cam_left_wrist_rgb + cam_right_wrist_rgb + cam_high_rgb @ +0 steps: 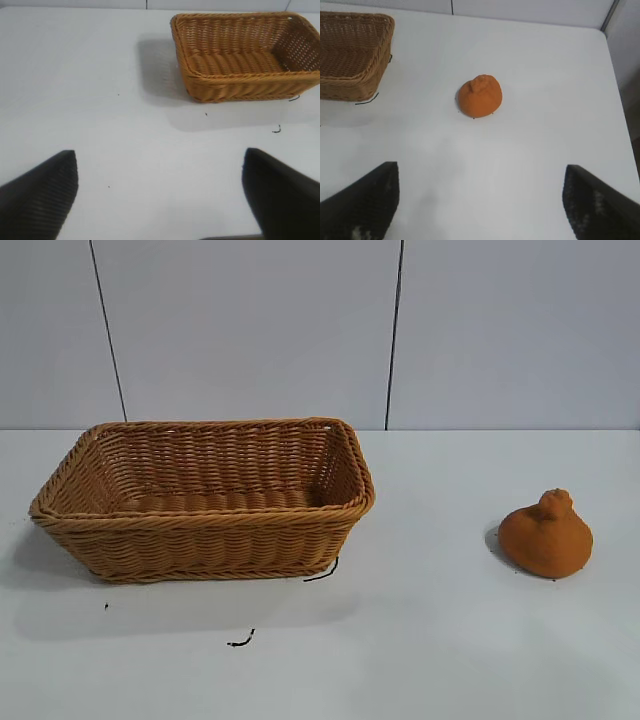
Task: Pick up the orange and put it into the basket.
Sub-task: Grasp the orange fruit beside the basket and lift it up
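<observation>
The orange (546, 535), dull orange-brown with a knobby top, sits on the white table at the right; it also shows in the right wrist view as the orange (480, 96). The woven basket (205, 525) stands at the left and holds nothing I can see; its rim appears as basket (240, 75) and basket (365, 80) in the wrist views. My right gripper (481, 172) is open, above bare table, well short of the orange. My left gripper (160, 160) is open too, over bare table away from the basket. Neither arm shows in the exterior view.
Small black threads (240, 640) lie on the table in front of the basket. The table's far edge meets a grey panelled wall (250, 330). The table's side edge (615, 90) runs well to the right of the orange.
</observation>
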Motion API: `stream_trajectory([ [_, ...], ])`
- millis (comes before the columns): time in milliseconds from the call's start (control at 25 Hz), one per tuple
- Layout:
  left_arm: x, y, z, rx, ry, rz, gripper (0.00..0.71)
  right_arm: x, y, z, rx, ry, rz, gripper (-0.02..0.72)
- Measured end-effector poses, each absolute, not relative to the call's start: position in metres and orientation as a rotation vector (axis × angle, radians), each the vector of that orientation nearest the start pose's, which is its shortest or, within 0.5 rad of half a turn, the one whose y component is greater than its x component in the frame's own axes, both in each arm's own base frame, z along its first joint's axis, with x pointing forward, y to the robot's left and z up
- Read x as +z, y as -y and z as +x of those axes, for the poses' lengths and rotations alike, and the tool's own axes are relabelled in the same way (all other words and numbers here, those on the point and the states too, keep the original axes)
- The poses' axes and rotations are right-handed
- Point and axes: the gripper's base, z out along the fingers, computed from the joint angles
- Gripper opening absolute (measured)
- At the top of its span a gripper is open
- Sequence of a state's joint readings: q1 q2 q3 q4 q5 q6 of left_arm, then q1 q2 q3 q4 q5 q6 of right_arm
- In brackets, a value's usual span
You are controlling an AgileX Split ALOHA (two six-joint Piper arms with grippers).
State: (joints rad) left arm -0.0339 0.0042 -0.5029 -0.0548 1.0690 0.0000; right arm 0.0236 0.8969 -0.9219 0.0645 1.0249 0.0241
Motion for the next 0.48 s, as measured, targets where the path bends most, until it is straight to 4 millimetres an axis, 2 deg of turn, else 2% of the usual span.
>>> stream_trajectory([
  [120, 0.278, 0.004, -0.005, -0.087, -2.054, 0.038, 0.639, 0.34, -0.01, 0.205, 0.11, -2.578, 0.026, 0.635],
  [280, 0.278, 0.004, -0.005, -0.087, -2.054, 0.038, 0.639, 0.323, -0.012, 0.264, 0.109, -2.685, 0.018, 0.635],
  [360, 0.278, 0.004, -0.005, -0.087, -2.054, 0.038, 0.639, 0.308, -0.013, 0.29, 0.114, -2.739, 0.019, 0.635],
  [480, 0.278, 0.004, -0.005, -0.087, -2.054, 0.038, 0.639, 0.274, -0.014, 0.327, 0.117, -2.84, 0.027, 0.635],
])
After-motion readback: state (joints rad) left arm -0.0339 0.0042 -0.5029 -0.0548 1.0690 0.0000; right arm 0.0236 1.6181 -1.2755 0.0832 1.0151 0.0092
